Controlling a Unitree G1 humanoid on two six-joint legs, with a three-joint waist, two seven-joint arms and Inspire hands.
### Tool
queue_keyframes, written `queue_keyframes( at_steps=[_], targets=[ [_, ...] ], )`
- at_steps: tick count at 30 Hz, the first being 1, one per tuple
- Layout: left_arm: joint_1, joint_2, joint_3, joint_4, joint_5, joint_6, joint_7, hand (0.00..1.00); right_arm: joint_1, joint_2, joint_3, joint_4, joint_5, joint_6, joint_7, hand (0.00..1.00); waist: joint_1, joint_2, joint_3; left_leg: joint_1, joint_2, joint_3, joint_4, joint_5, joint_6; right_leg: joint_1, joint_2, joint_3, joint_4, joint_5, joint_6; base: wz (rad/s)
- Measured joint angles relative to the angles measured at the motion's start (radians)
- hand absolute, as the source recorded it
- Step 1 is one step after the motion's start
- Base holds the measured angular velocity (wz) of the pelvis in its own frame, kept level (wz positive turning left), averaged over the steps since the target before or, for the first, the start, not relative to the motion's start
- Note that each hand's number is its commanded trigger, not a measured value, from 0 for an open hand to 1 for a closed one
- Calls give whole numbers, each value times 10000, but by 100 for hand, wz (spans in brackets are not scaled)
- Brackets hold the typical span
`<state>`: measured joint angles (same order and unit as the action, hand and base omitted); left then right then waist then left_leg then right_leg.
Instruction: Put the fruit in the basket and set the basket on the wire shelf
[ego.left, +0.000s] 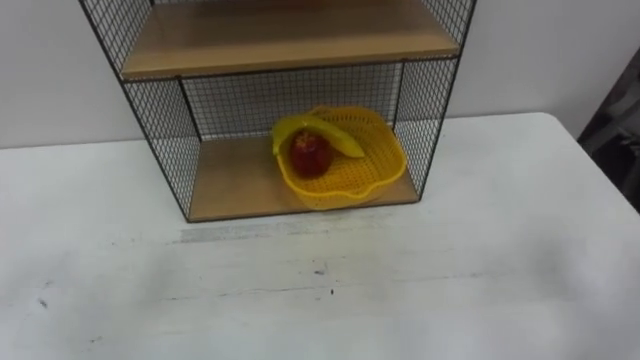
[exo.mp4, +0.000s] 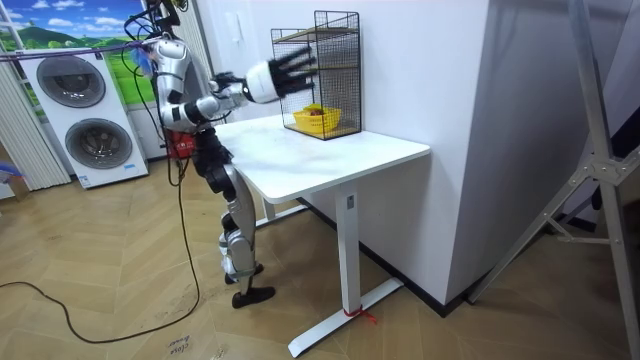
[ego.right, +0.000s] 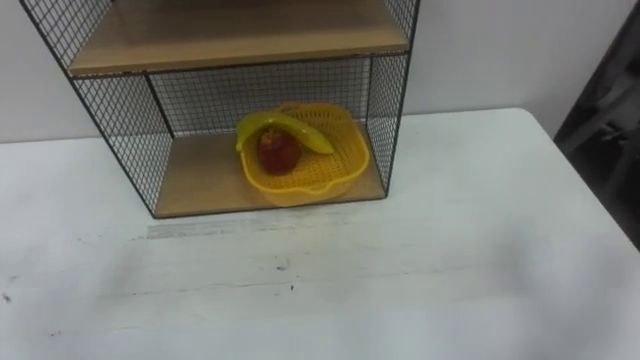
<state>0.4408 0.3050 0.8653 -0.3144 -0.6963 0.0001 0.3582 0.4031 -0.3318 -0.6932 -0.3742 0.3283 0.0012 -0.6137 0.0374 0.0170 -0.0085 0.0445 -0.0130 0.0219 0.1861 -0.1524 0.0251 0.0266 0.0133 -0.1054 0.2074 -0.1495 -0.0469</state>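
Note:
A yellow plastic basket (ego.left: 350, 170) stands on the bottom wooden board of the black wire shelf (ego.left: 165, 140), toward its right side. Inside the basket lie a yellow banana (ego.left: 320, 130) and a red apple (ego.left: 310, 155), the banana curving behind the apple. In the room view the basket (exo.mp4: 318, 120) shows inside the shelf (exo.mp4: 320, 60) at the table's far end. My right hand (exo.mp4: 280, 75) is raised in the air with straight, spread fingers, holding nothing, a little short of the shelf.
The shelf stands at the back of a white table (ego.left: 400, 290) against a white wall, with a second wooden board (ego.left: 290, 40) above the basket. I stand at the table's long front side at the room view's left. Washing machines (exo.mp4: 85, 125) are behind me.

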Motion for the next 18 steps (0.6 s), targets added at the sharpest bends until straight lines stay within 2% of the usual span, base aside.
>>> queue_keyframes(
  at_steps=[1,2,5,6,7,9,11,12,14,16,18],
  targets=[
    [235,3,550,87,-335,-322,513,0,48,-50,-391,0,171,-154,-405,0,8,-5,-54,-7,-21,-2,6,-3,3,-54,-66,-114,126,-58,-8,5],
    [292,10,1056,304,-437,-492,983,0,151,-103,-784,12,279,-202,-835,0,7,32,-45,-6,-51,-23,20,-8,8,-114,-112,-133,292,-157,-1,6],
    [538,44,2048,1062,-607,-608,2166,0,230,-266,-1684,334,830,-306,-1854,0,36,44,-54,-68,-92,-127,106,-23,11,-160,-140,-154,412,-258,4,11],
    [558,49,2167,1244,-679,-665,2377,0,211,-342,-1860,487,956,-341,-2045,0,25,53,-57,-116,-94,-141,152,-37,13,-175,-141,-177,413,-257,7,13],
    [527,145,2434,1682,-1058,-723,2814,0,176,-549,-2189,756,1173,-343,-2460,0,21,63,-75,-232,-114,-171,208,-40,18,-262,-159,-211,442,-259,12,14],
    [463,526,2826,2294,-1714,-744,3580,0,168,-865,-2806,946,1664,-373,-3178,0,110,61,-92,-410,-155,-202,282,-43,24,-478,-196,-222,638,-331,34,9],
    [468,1349,3145,3352,-2222,-978,4365,0,213,-1716,-3548,1795,2526,-663,-3894,0,215,57,-103,-559,-182,-281,400,-75,49,-585,-246,-335,713,-372,39,7],
    [470,1579,3226,3703,-2286,-1038,4500,0,202,-1918,-3733,2060,2633,-668,-3990,0,227,46,-111,-612,-183,-311,430,-87,50,-617,-248,-351,713,-376,36,11],
    [661,2513,3502,5736,-2991,-1371,4755,0,209,-2814,-4064,3901,2950,-868,-4146,0,190,21,-130,-818,-180,-373,605,-170,45,-708,-244,-406,718,-389,36,9],
    [730,2760,3507,7111,-3583,-1387,4787,0,225,-3048,-4379,5292,3255,-884,-4158,0,173,41,-156,-1043,-176,-386,787,-256,54,-828,-246,-467,716,-394,40,9],
    [750,2765,3483,8429,-4163,-1385,4782,0,343,-3039,-4397,6608,3784,-882,-4185,0,161,54,-160,-1101,-183,-417,855,-323,76,-820,-243,-490,690,-402,52,8]
  ],
)
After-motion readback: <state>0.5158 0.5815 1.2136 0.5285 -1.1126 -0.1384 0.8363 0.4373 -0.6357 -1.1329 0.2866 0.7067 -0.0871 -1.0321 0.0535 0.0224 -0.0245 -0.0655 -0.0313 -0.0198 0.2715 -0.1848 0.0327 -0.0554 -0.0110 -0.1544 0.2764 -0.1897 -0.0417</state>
